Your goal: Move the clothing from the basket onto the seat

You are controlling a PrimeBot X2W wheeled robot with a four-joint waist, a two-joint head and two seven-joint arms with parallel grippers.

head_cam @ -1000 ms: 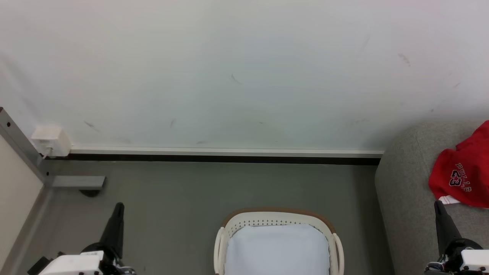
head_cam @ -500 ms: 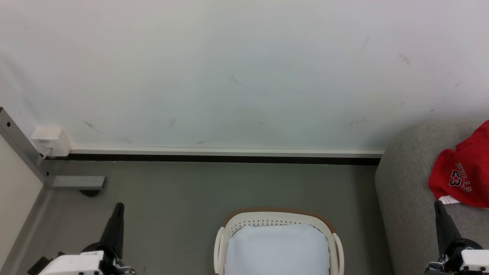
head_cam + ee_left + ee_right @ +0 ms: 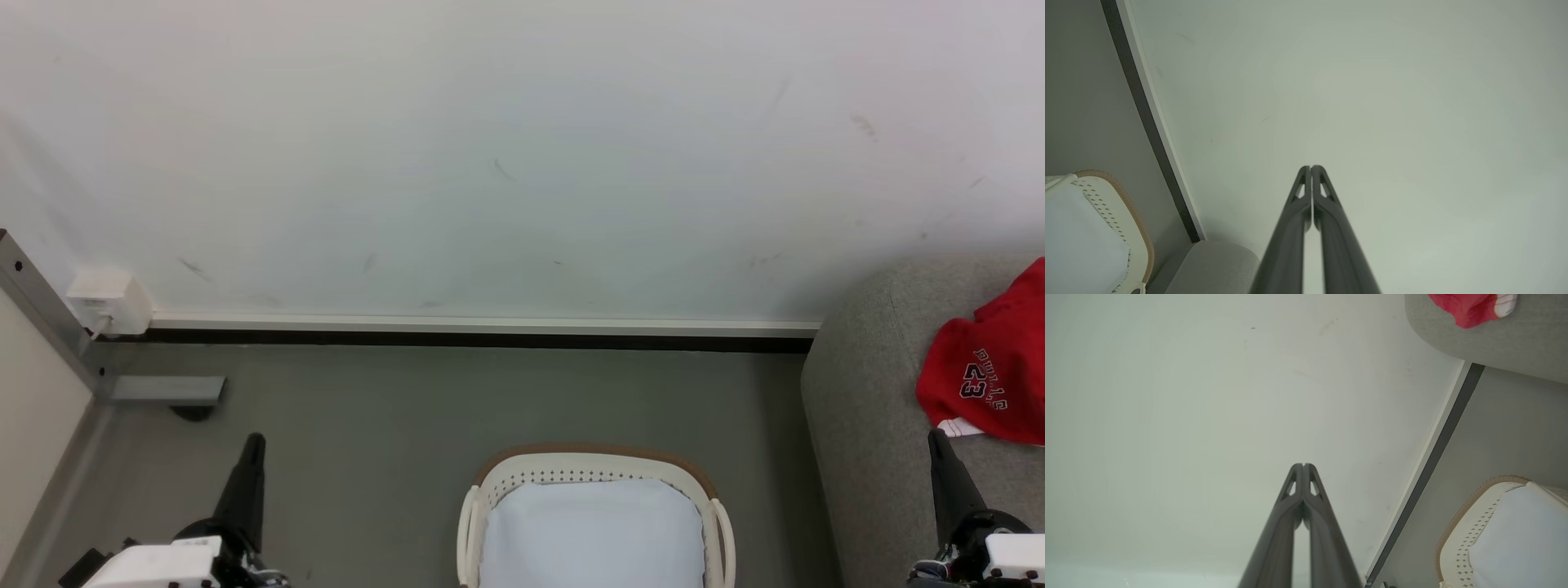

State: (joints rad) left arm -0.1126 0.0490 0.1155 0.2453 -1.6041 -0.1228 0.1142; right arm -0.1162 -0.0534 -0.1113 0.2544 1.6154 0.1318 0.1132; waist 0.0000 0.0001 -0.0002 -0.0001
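This looks like a plain indoor room dressed as a corner of a home, closer to a test space than a lived-in lounge. The homely signs are a grey fabric sofa [image 3: 865, 392] at the right with a red jersey [image 3: 992, 367] lying on it, and a cream laundry basket [image 3: 571, 474] on the floor [image 3: 392, 408] holding a pale cloth [image 3: 592, 531]. The rest reads as utility: a white wall [image 3: 522, 147] marked with dark scuffs, a white skirting [image 3: 482, 325] over a black strip, smooth grey flooring, a small white box [image 3: 110, 300] with a cable low on the wall, and a grey metal post [image 3: 41, 306] with a flat bracket [image 3: 167, 389] at the left.
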